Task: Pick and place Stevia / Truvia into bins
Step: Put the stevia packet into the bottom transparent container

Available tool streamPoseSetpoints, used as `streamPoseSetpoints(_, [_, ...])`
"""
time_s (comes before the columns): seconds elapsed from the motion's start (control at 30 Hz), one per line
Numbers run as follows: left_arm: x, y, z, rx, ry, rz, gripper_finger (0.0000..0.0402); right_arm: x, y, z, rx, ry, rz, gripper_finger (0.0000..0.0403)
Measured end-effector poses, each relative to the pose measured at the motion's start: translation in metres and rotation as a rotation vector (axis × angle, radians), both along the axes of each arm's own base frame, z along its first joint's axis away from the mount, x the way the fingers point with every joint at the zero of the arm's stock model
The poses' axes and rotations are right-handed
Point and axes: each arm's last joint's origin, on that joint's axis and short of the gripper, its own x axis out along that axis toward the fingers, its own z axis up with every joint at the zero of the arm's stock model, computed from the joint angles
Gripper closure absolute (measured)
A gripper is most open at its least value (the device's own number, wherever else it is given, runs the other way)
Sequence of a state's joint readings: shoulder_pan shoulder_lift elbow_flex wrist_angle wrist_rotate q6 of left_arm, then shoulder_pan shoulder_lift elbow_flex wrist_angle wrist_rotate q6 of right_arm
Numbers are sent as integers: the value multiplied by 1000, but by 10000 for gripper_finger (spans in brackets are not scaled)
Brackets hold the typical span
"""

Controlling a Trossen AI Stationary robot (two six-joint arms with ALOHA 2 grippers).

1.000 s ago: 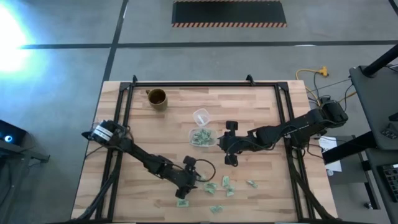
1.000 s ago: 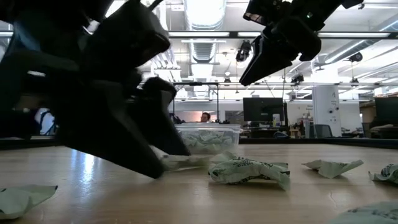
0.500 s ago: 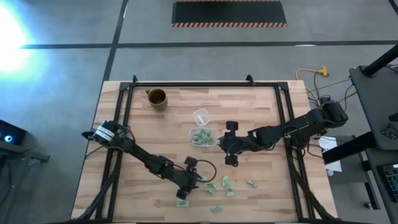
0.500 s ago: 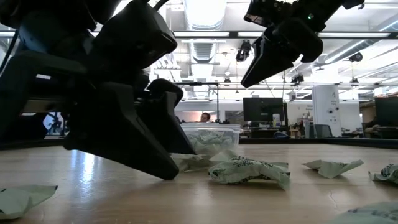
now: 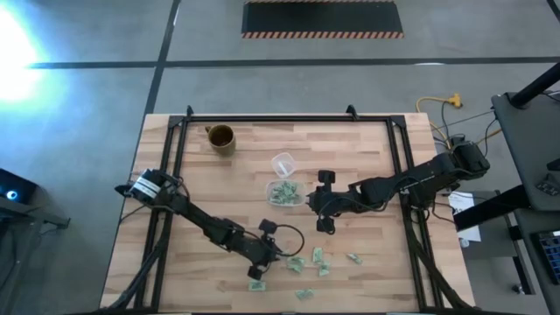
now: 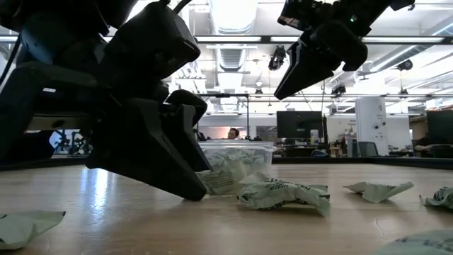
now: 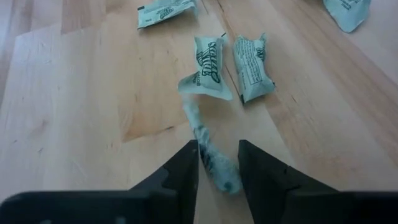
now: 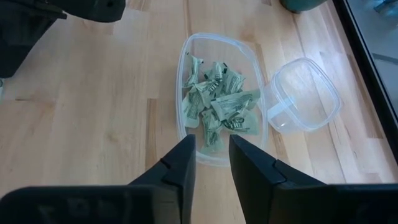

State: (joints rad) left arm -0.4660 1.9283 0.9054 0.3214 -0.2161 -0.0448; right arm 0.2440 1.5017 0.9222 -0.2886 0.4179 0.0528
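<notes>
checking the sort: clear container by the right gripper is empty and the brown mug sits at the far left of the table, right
Not quite: the clear container is not empty. The right wrist view shows green Stevia packets piled inside, just ahead of the right gripper. The brown mug is placed as you say.

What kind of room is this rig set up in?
Probably an open lab or industrial workshop: a polished concrete floor with a black hazard-striped mat, exposed ceiling ducts, and distant desks with computer monitors behind the wooden table.

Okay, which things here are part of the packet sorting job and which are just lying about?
Job: packets, some loose on the table, some in the bin; left gripper closing on one; right gripper over the bin.
Lying about: mug, small squarish clear container.
</notes>
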Motion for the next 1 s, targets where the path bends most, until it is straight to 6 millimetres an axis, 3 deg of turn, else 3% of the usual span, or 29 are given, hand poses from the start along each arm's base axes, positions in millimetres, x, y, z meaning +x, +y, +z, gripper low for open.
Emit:
streamPoseSetpoints(0.63, [-11,6,13,73,20,58,395,0,0,0,0,0,0,322])
streamPoseSetpoints(0.87, [-15,9,19,116,37,88,397,0,0,0,0,1,0,316])
streamPoseSetpoints(1.0, [-21,16,36,187,21,158,397,0,0,0,-1,1,0,321])
